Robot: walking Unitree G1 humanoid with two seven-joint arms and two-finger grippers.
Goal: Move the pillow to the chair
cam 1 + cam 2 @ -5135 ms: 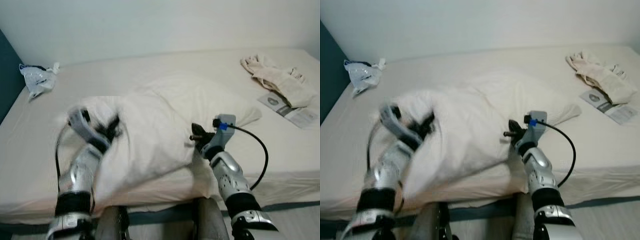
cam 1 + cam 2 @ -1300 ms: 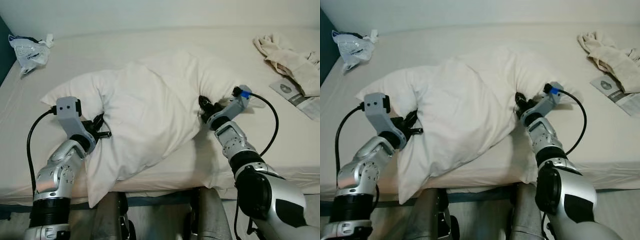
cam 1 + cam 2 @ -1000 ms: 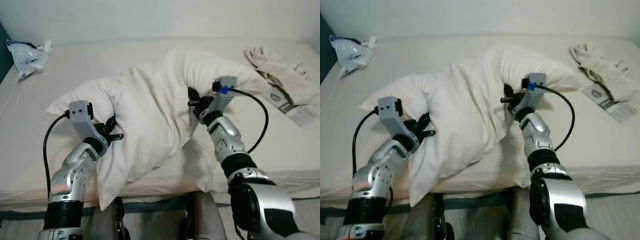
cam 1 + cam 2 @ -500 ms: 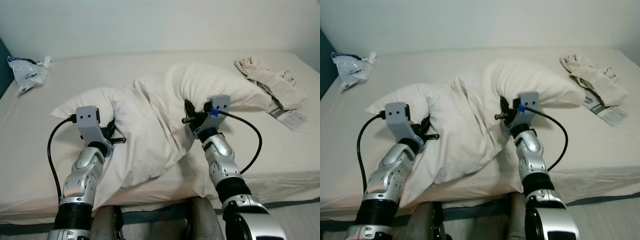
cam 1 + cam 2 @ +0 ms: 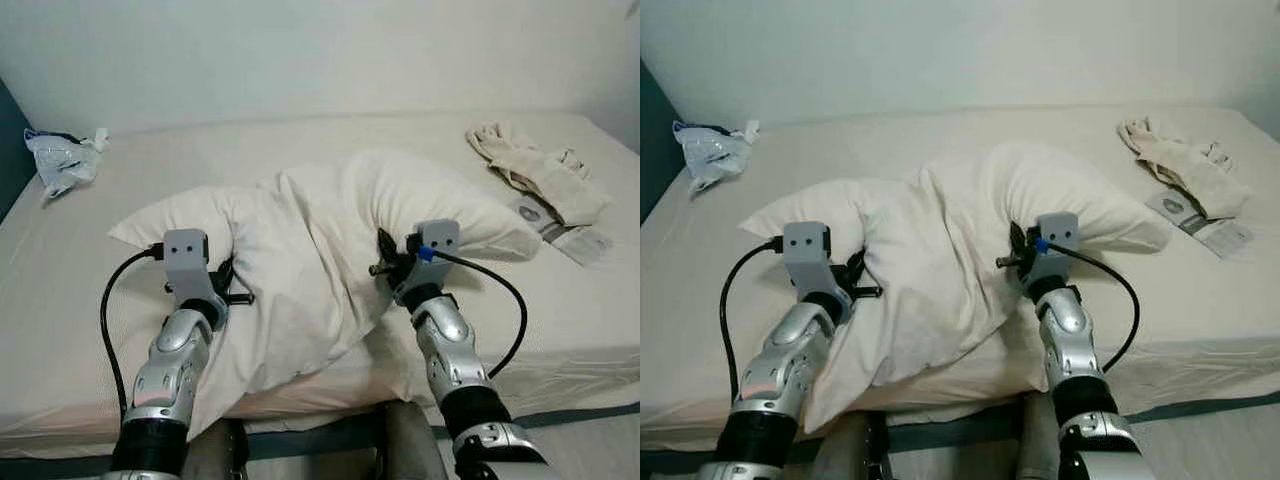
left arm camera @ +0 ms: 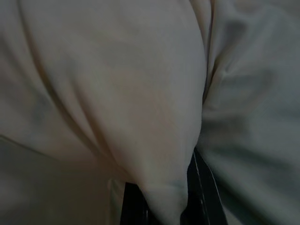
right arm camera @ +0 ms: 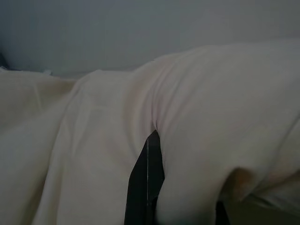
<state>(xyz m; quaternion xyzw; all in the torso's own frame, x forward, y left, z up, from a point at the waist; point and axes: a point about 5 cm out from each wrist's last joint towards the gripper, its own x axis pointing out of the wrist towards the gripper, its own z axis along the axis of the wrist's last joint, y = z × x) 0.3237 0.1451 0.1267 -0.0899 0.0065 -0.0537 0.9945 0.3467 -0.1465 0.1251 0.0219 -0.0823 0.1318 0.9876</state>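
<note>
Both the left tool [image 5: 232, 290] and right tool [image 5: 384, 262] pinch only folds of the limp pillow [image 5: 320, 240], so the fabric could slip free and drop onto the bed [image 5: 300, 140].

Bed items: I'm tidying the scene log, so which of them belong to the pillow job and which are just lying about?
In the job:
large white pillow
left gripper, pinching it
right gripper, pinching it

Lying about:
crumpled clear plastic bag
cream cloth heap
printed paper leaflet
</note>
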